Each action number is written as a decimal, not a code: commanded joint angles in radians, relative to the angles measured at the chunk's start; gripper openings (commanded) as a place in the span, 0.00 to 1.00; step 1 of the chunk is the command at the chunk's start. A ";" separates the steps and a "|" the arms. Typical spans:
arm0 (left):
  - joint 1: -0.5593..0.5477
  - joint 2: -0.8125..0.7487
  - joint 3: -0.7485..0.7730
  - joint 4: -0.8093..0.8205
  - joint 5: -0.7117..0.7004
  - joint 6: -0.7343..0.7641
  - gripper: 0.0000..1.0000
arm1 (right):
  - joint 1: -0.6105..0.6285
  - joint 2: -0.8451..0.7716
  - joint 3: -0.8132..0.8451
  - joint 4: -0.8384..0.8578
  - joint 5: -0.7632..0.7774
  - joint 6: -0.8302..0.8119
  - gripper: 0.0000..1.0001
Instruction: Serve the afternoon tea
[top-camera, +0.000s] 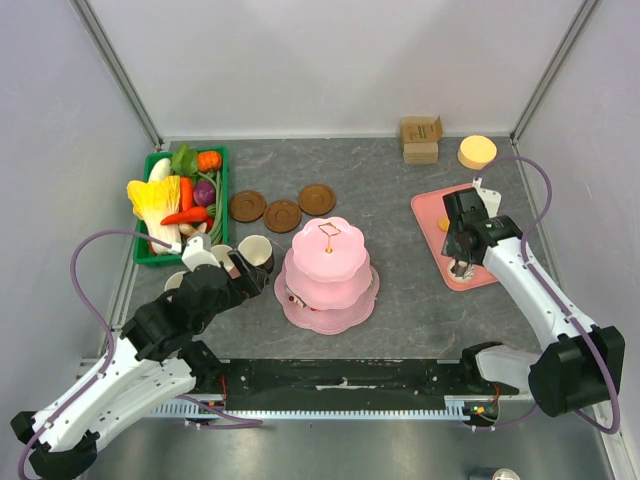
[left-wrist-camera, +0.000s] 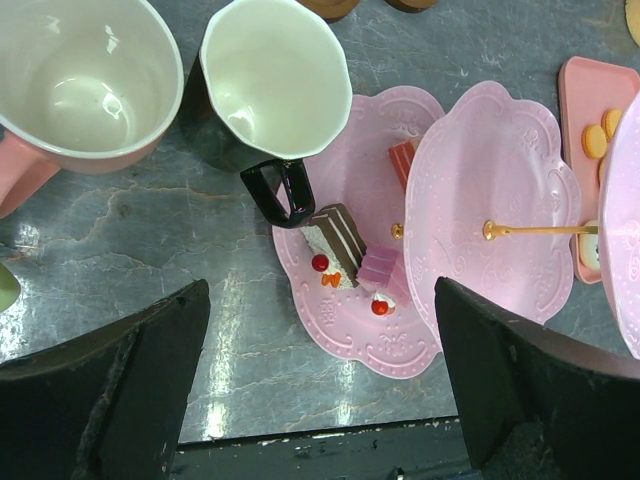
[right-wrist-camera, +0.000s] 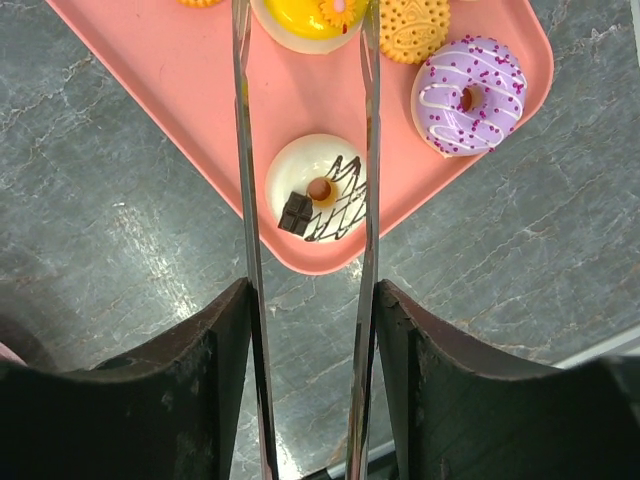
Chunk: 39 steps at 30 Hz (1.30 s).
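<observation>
My right gripper (right-wrist-camera: 310, 380) is shut on metal tongs (right-wrist-camera: 246, 200). The tong blades straddle a white chocolate-drizzled donut (right-wrist-camera: 318, 190) on the pink tray (right-wrist-camera: 180, 80). A purple donut (right-wrist-camera: 468, 95), an orange biscuit (right-wrist-camera: 413, 30) and a yellow tart (right-wrist-camera: 305, 20) lie beside it. My left gripper (left-wrist-camera: 320, 400) is open over bare table, near the pink tiered stand (top-camera: 330, 255). The stand's bottom plate (left-wrist-camera: 340, 320) carries a chocolate cake slice (left-wrist-camera: 338, 240) and a pink cake bit (left-wrist-camera: 380, 268). A pink mug (left-wrist-camera: 70, 90) and a dark mug (left-wrist-camera: 275, 90) stand just ahead of the left fingers (left-wrist-camera: 110, 400).
Three brown saucers (top-camera: 282, 215) lie behind the stand. A green crate of toy vegetables (top-camera: 180, 195) fills the back left. Cardboard boxes (top-camera: 420, 138) and a yellow disc (top-camera: 477, 152) sit at the back right. A pale mug (top-camera: 175, 282) stands by my left arm.
</observation>
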 joint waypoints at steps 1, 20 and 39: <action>-0.002 -0.007 -0.002 0.014 -0.047 0.021 0.99 | -0.031 -0.011 -0.011 0.052 -0.019 -0.018 0.57; -0.002 -0.056 0.039 -0.068 -0.041 -0.011 0.99 | -0.049 -0.191 0.060 0.011 -0.094 -0.067 0.40; -0.002 -0.067 0.064 -0.132 -0.061 -0.053 0.99 | -0.046 -0.357 0.074 0.086 -0.646 -0.296 0.37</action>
